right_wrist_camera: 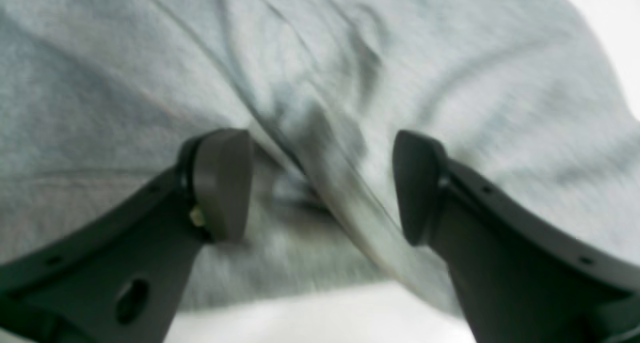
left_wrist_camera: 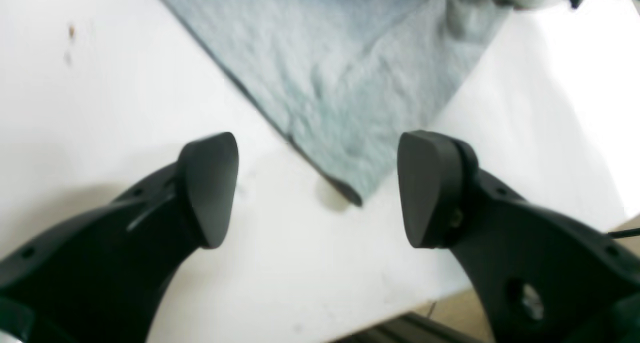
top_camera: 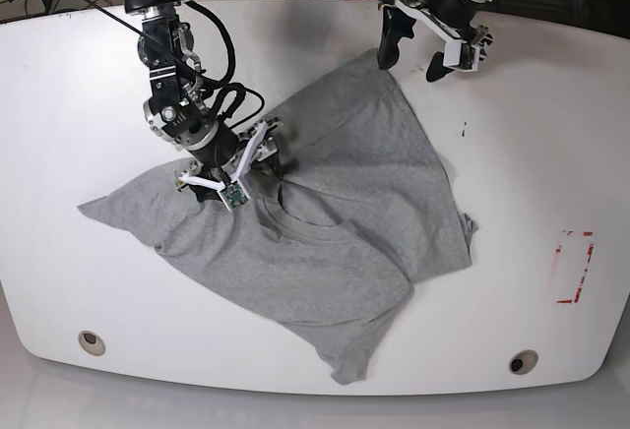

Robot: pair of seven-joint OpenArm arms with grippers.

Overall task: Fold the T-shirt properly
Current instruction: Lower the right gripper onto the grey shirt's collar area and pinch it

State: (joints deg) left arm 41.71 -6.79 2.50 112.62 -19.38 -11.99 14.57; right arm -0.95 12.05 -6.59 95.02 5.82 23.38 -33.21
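Heather-grey T-shirt sprawled crumpled across centre frame on the white table. Right gripper spread wide, empty, low over the neck ridge; could pinch both layers and drag a bunch. Left gripper wide, empty, upper right above a hem corner; might miss it. Bare room left, right; lower hem nears table edge.

Right wrist view blurred throughout; T-shirt fills it, cut off on the top, left and right edges, no lettering readable. Fabric between the right gripper fingers is smeared, contact unclear. Left wrist view soft; shirt cut by the top edge. Base view: worktop edges cropped, red mark too small to read.
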